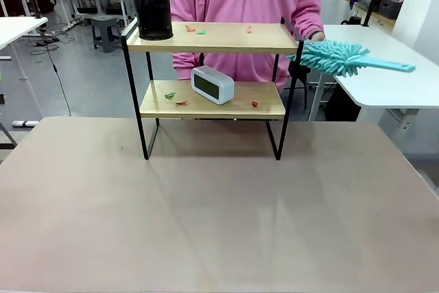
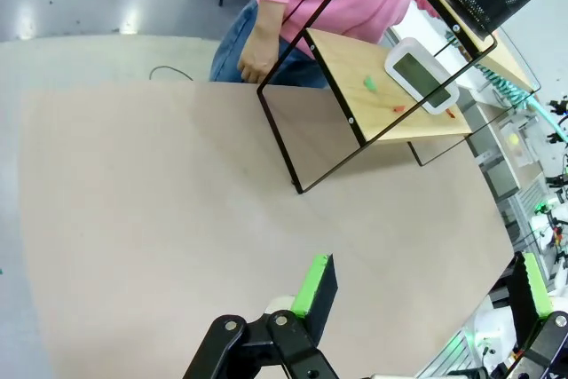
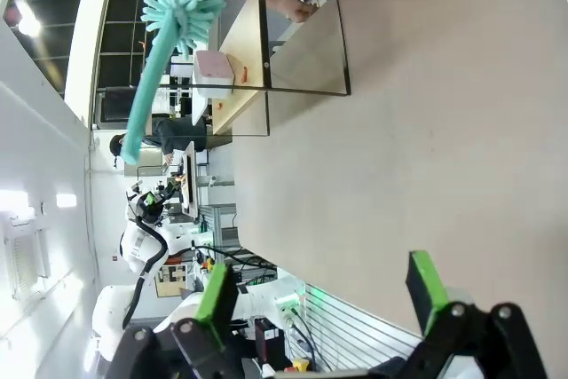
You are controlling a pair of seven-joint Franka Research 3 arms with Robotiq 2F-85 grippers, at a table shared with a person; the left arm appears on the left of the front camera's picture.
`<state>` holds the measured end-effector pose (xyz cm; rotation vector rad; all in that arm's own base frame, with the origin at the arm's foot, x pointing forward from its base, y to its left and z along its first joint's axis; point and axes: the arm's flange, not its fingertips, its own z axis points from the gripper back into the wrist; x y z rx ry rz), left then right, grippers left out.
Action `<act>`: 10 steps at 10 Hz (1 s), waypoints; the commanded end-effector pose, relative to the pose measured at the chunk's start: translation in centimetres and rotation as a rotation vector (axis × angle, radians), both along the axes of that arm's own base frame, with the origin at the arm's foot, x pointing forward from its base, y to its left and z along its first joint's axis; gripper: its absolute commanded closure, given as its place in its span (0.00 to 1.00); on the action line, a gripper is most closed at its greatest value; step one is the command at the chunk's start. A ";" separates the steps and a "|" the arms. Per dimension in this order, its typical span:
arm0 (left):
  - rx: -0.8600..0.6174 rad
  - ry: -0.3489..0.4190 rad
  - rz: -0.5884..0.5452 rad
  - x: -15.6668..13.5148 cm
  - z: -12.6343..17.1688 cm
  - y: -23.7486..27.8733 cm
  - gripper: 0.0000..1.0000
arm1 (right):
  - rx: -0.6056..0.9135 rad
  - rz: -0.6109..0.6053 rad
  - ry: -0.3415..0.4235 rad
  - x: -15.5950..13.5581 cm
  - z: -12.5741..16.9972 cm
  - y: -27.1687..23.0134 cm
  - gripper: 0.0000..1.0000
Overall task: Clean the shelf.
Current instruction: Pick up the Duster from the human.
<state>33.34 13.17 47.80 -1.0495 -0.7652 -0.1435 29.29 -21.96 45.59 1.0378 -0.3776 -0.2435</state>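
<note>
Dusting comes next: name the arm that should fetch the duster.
Right, probably. The teal duster is at the right end of the shelf, on the right arm's side, and the right tool is open and empty.

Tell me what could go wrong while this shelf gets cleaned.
1. The mesh cup stands at the left end of the shelf's top board; a sweep could knock it off.
2. The clock sits among the scraps on the lower board and may get pushed with them.
3. The duster, at the shelf's right end, may scatter scraps onto the table.

Wooden shelf (image 1: 226, 38) (black metal frame)
</note>
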 end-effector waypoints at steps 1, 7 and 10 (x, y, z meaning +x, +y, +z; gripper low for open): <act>-0.011 -0.035 -0.008 0.2 0.0 0.1 0.00 | 0.000 -0.001 0.000 0.0 0.0 0.0 0.00; -0.011 -0.035 -0.008 0.2 0.0 0.1 0.00 | 0.234 -0.085 0.512 10.4 7.6 7.0 0.00; -0.011 -0.035 -0.008 0.2 0.0 0.1 0.00 | 0.361 -0.071 0.643 15.9 6.5 10.7 0.00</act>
